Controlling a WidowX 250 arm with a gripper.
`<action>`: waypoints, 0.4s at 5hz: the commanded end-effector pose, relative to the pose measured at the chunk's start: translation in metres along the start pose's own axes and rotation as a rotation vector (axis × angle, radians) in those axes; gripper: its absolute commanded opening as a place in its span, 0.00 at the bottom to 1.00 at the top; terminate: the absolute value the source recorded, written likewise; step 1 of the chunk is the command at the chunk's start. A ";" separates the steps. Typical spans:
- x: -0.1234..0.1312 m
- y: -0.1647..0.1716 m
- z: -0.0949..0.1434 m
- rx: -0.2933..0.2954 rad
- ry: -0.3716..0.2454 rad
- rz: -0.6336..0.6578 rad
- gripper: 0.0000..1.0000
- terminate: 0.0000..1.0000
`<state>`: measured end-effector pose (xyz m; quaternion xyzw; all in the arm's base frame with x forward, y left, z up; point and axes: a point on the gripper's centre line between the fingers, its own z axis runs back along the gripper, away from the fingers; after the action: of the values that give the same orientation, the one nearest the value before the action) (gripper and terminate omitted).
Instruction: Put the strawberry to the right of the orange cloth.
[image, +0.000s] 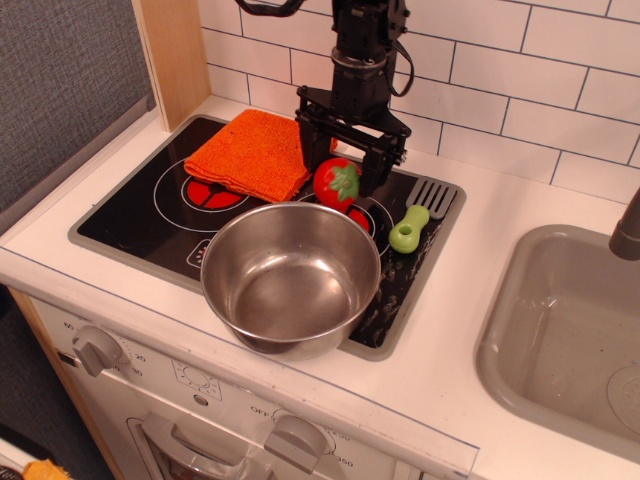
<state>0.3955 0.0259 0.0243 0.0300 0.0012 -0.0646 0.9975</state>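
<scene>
1. Starting nearest the camera, the steel bowl sits on the front of the stove top, over the near right part. It blocks the front, so any spot I choose for the fruit has to lie behind its rim.
2. Just right of the bowl's far edge lies the green-handled spatula, angled toward the wall. It marks the right limit of the free patch I am working in.
3. Between those two, directly behind the bowl, is the strawberry. It is low over the red burner ring, seemingly touching or almost touching the glass; I cannot tell which, since the bowl's rim hides its underside.
4. The orange cloth lies folded on the far left burner, its right edge just beside the strawberry. That puts the fruit to the cloth's right, where the task wants it.
5. My gripper stands above and slightly behind the strawberry, fingers pointing down and set apart on either side of it. I cannot tell whether the pads are gripping it or have let go.
6. My judgement: the placing is nearly complete. What remains is rising straight up so I don't nudge the fruit into the bowl or cloth.
</scene>
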 end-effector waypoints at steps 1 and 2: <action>-0.017 0.006 0.076 -0.041 -0.132 -0.009 1.00 0.00; -0.022 0.007 0.084 -0.057 -0.141 -0.010 1.00 0.00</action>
<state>0.3761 0.0221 0.0820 -0.0068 -0.0273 -0.0723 0.9970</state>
